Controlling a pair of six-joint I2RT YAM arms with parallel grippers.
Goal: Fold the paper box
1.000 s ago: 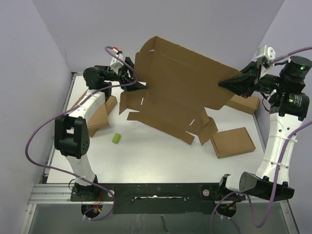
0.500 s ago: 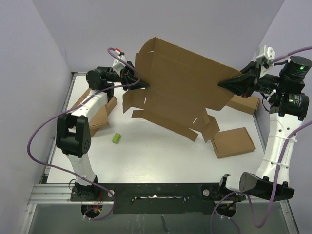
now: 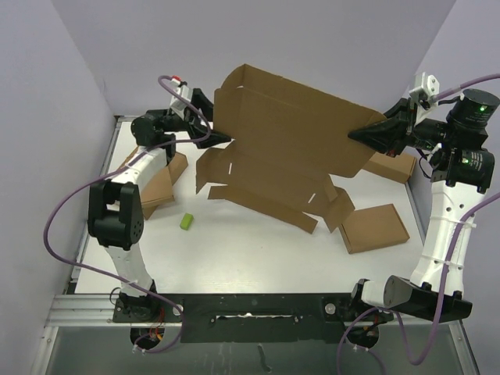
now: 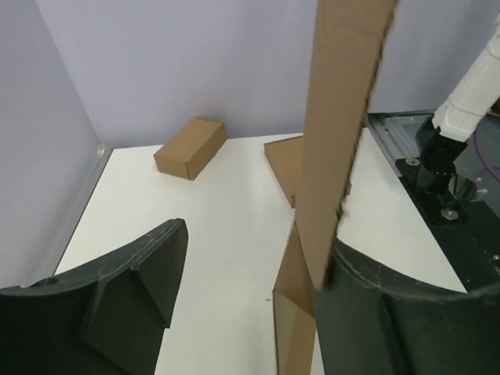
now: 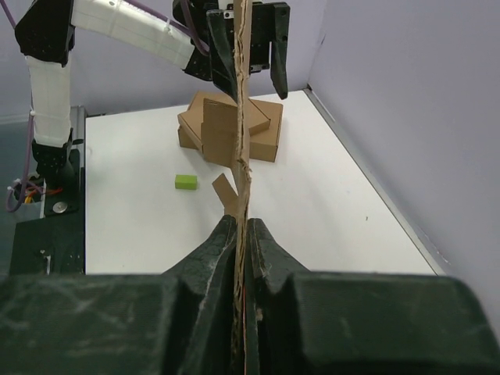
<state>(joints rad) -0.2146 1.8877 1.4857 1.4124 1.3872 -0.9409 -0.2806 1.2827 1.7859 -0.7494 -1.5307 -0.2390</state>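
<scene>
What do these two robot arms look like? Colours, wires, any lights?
The left arm and right arm have white ribbed shells and black joints. A purple cable loops along each. The left gripper and right gripper are matte black and wedge-shaped. A green light glows on the right arm.

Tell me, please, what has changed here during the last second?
The left claw opened and drew back slightly, letting go of the left edge of the paper box. The right claw stayed shut on the right edge, and the box stayed raised.
</scene>
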